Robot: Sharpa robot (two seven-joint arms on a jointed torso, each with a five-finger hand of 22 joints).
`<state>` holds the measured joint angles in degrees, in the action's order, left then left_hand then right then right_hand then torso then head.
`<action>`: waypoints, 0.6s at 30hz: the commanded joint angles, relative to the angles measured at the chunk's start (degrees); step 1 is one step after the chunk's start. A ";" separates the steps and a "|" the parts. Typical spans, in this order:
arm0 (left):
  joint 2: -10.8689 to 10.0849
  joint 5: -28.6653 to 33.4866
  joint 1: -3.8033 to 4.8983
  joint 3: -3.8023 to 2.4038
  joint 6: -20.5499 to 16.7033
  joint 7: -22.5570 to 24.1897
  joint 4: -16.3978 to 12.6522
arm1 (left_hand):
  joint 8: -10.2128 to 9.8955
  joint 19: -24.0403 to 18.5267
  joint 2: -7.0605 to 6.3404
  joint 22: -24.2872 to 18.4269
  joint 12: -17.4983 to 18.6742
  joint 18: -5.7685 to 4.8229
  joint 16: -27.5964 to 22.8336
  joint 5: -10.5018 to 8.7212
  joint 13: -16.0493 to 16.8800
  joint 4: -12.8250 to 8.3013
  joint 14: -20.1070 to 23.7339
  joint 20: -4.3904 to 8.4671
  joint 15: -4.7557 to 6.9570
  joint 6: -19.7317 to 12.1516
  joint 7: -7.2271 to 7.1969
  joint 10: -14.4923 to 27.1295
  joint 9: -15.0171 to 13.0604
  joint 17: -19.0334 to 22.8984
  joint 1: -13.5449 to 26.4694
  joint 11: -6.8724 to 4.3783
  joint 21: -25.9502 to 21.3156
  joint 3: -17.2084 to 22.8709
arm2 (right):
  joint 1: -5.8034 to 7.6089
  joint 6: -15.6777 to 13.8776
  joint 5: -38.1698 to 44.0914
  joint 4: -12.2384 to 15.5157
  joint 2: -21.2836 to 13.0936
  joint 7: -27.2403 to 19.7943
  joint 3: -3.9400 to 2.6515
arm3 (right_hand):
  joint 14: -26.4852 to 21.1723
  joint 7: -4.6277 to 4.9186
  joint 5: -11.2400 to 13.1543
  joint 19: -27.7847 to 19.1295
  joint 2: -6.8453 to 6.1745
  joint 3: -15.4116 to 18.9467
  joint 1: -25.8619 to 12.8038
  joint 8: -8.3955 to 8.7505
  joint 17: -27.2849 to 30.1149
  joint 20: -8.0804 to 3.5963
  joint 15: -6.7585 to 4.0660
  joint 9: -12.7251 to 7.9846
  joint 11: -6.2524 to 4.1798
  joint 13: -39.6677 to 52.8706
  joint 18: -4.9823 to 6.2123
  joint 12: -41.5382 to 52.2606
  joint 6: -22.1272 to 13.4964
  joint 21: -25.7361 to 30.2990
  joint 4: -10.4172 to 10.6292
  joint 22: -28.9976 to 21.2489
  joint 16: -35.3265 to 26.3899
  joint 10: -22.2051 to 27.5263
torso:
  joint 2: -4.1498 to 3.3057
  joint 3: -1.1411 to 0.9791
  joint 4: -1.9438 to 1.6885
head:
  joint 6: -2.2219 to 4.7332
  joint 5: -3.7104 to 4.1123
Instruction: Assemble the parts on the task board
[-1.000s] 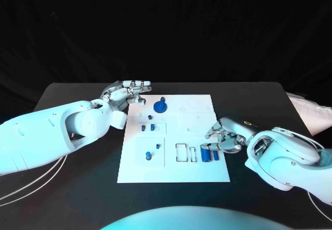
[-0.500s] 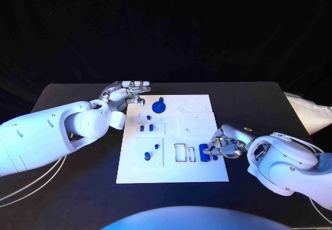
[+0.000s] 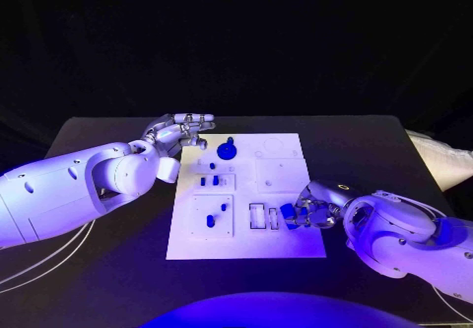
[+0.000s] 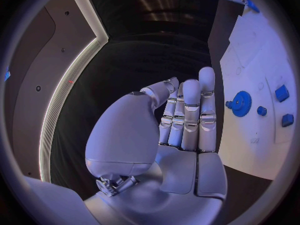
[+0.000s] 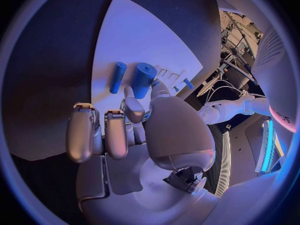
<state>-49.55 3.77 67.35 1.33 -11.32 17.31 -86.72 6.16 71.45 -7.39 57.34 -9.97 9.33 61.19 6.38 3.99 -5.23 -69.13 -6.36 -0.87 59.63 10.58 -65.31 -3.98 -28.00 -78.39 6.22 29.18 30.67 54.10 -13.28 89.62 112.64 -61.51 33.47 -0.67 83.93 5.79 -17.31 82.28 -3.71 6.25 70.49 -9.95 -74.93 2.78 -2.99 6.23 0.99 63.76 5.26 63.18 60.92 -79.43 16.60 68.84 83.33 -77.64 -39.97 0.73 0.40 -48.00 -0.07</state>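
The left hand [image 3: 180, 131] hangs over the black bench [image 3: 98, 137] at the far left corner of the white task board [image 3: 247, 239]. It holds nothing. In the left wrist view its fingers [image 4: 190, 110] are straight and close side by side, and the hand is apart from the board.

Just right of this hand, at the far end of the board, sits a blue gear [image 3: 227, 151]. Nearer on the board, two small blue parts [image 3: 209, 181] sit in a square tray. In the next tray, nearer again, lie two more small blue parts [image 3: 210, 220].

To the right are thin slot frames [image 3: 258, 214] on the board. Right beside them are two blue cylinders [image 3: 289, 213] at the board's right edge. The right hand [image 3: 314, 208] is over that edge. In the right wrist view a thick cylinder [image 5: 144, 79] sits at the tips of the thumb and one finger, and a thin cylinder [image 5: 117, 77] lies beside it on the board. I cannot tell if the hand is holding the thick one or just touching it.
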 commanded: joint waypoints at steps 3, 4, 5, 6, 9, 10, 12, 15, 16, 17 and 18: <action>0.02 -0.24 0.02 -0.04 1.22 0.10 -0.12 | 0.29 -0.30 0.49 -0.07 -0.17 1.09 -0.29 0.14 0.04 -0.01 0.30 0.08 0.00 0.21 -0.03 0.46 0.05 0.06 -0.24 -0.06 -0.25 -0.23 | -0.68 1.94 1.06 -1.49 1.27 0.56 0.02 | 4.24 -0.20 -0.13 0.23 0.68 0.33 0.02 -0.35 -4.42 -0.04 -0.29 0.09 -0.09 0.28 -1.10 0.45 0.19 -0.25 -0.03 0.09 0.38 -0.23 | 0.00 0.00 -0.12 | -0.12 -0.05; 0.01 -0.24 0.02 -0.04 1.24 0.08 -0.12 | 0.29 -0.30 0.49 -0.07 -0.17 1.09 -0.29 0.14 0.04 -0.01 0.30 0.08 0.00 0.21 -0.03 0.46 0.05 0.06 -0.24 -0.06 -0.25 -0.23 | -0.81 1.96 0.94 -1.72 1.44 0.57 0.02 | 4.23 -0.21 -0.22 0.22 0.86 0.39 0.09 -0.41 -4.38 -0.04 -0.30 0.14 -0.10 0.43 -1.09 0.52 0.20 -0.24 -0.02 0.07 0.36 -0.23 | 0.00 0.01 -0.11 | -0.16 -0.09; 0.00 -0.24 0.02 -0.04 1.25 0.06 -0.12 | 0.29 -0.30 0.49 -0.07 -0.17 1.09 -0.29 0.14 0.04 -0.01 0.30 0.08 0.00 0.21 -0.03 0.46 0.05 0.06 -0.24 -0.06 -0.25 -0.23 | -0.88 1.97 0.88 -1.84 1.54 0.58 0.02 | 4.23 -0.22 -0.27 0.21 0.94 0.42 0.11 -0.44 -4.37 -0.04 -0.30 0.16 -0.10 0.54 -1.09 0.60 0.20 -0.24 -0.02 0.07 0.36 -0.25 | 0.00 0.01 -0.10 | -0.19 -0.12; -0.02 -0.24 0.02 -0.04 1.25 0.04 -0.12 | 0.29 -0.30 0.49 -0.07 -0.17 1.09 -0.29 0.14 0.04 -0.01 0.30 0.08 0.00 0.21 -0.03 0.46 0.05 0.06 -0.24 -0.06 -0.25 -0.23 | -1.02 1.95 0.77 -2.06 1.73 0.59 0.02 | 4.23 -0.23 -0.33 0.22 1.05 0.45 0.14 -0.48 -4.38 -0.04 -0.31 0.19 -0.11 0.72 -1.10 0.74 0.23 -0.25 -0.01 0.09 0.36 -0.31 | 0.00 0.01 -0.10 | -0.22 -0.16; -0.07 -0.24 0.02 -0.04 1.27 0.02 -0.14 | 0.29 -0.30 0.49 -0.07 -0.17 1.09 -0.29 0.14 0.04 -0.01 0.30 0.08 0.00 0.21 -0.03 0.46 0.05 0.06 -0.24 -0.06 -0.25 -0.23 | -1.27 1.50 0.58 -2.47 2.05 0.64 0.02 | 4.22 -0.30 -0.60 0.20 1.59 0.58 0.34 -0.69 -4.35 -0.07 -0.34 0.34 -0.17 1.27 -1.10 1.09 0.36 -0.27 -0.02 0.12 0.36 -0.43 | 0.01 0.01 -0.02 | -0.27 -0.26; -0.08 -0.24 0.02 -0.04 1.27 0.01 -0.15 | 0.29 -0.30 0.49 -0.07 -0.17 1.09 -0.29 0.14 0.04 -0.01 0.30 0.08 0.00 0.21 -0.03 0.46 0.05 0.06 -0.24 -0.06 -0.25 -0.23 | -1.32 1.09 0.55 -2.54 2.11 0.67 0.02 | 4.22 -0.34 -0.75 0.20 1.81 0.61 0.47 -0.79 -4.37 -0.08 -0.36 0.41 -0.20 1.49 -1.09 1.23 0.46 -0.28 -0.04 0.13 0.38 -0.48 | 0.01 0.01 -0.02 | -0.27 -0.26; -0.09 -0.24 0.02 -0.04 1.29 0.00 -0.16 | 0.29 -0.30 0.49 -0.07 -0.17 1.09 -0.29 0.14 0.04 -0.01 0.30 0.08 0.00 0.21 -0.03 0.46 0.05 0.06 -0.24 -0.06 -0.25 -0.23 | -1.39 -0.14 0.50 -2.63 2.18 0.72 0.02 | 4.24 -0.52 -1.43 0.26 2.71 0.49 0.92 -1.17 -4.48 -0.13 -0.47 0.68 -0.35 2.34 -1.12 1.92 0.99 -0.38 -0.09 0.31 0.46 -0.84 | 0.03 0.01 0.00 | -0.29 -0.32; -0.11 -0.25 0.02 -0.04 1.32 -0.02 -0.18 | 0.33 -0.32 0.52 -0.09 -0.25 1.09 -0.29 0.14 0.04 -0.03 0.35 0.07 -0.01 0.21 -0.03 0.48 0.05 0.15 -0.19 -0.06 -0.28 -0.36 | -1.45 -2.55 0.39 -2.58 2.18 0.76 0.02 | 4.28 -0.96 -2.96 0.39 4.01 0.16 1.96 -1.82 -4.71 -0.32 -0.75 1.26 -0.73 3.84 -1.17 3.24 2.17 -0.56 -0.27 0.64 0.62 -1.59 | 0.05 0.02 0.02 | -0.27 -0.27; -0.11 -0.25 0.02 -0.04 1.33 -0.02 -0.19 | 0.34 -0.33 0.53 -0.09 -0.27 1.09 -0.29 0.14 0.04 -0.03 0.36 0.07 -0.01 0.21 -0.03 0.49 0.05 0.17 -0.18 -0.06 -0.29 -0.39 | -1.47 -3.32 0.26 -2.52 2.15 0.76 0.02 | 4.30 -1.06 -3.36 0.42 4.26 0.11 2.26 -1.95 -4.81 -0.41 -0.83 1.41 -0.82 4.16 -1.18 3.49 2.42 -0.61 -0.29 0.72 0.68 -1.75 | 0.05 0.01 0.02 | -0.25 -0.25; -0.12 -0.25 0.02 -0.04 1.34 -0.02 -0.20 | 0.34 -0.33 0.53 -0.09 -0.27 1.09 -0.29 0.14 0.04 -0.03 0.36 0.07 -0.01 0.21 -0.03 0.49 0.05 0.17 -0.18 -0.06 -0.29 -0.39 | -1.48 -4.33 0.00 -2.39 2.11 0.75 0.02 | 4.32 -1.19 -3.88 0.47 4.65 0.01 2.62 -2.09 -4.96 -0.51 -0.94 1.62 -0.94 4.51 -1.20 3.75 2.70 -0.68 -0.28 0.84 0.78 -1.92 | 0.04 0.00 0.01 | -0.24 -0.23; -0.13 -0.25 0.02 -0.04 1.35 -0.02 -0.21 | 0.34 -0.33 0.53 -0.09 -0.27 1.09 -0.29 0.14 0.04 -0.03 0.36 0.07 -0.01 0.21 -0.03 0.49 0.05 0.17 -0.18 -0.06 -0.29 -0.39 | -1.49 -5.62 -0.38 -2.15 2.04 0.74 0.01 | 4.36 -1.31 -4.44 0.53 5.00 -0.08 2.93 -2.21 -5.16 -0.61 -1.03 1.81 -1.05 4.85 -1.23 3.99 2.94 -0.76 -0.27 1.00 0.90 -2.08 | 0.04 -0.01 0.01 | -0.24 -0.21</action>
<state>-49.70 3.73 67.35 1.33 -11.13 17.13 -86.78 6.16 71.45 -7.39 57.35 -9.98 9.33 61.19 6.39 3.99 -5.23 -69.13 -6.36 -0.87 59.63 10.58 -65.31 -3.98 -27.88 -78.39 6.22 29.18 30.67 52.90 -16.02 89.97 110.58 -59.42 33.38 -0.83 84.12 4.60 -21.47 82.59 0.24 6.54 72.78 -11.67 -74.92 2.46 -3.62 7.45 0.03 68.43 4.38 66.98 63.37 -80.08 16.42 69.81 84.02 -79.38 -39.93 0.73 0.40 -48.27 -0.35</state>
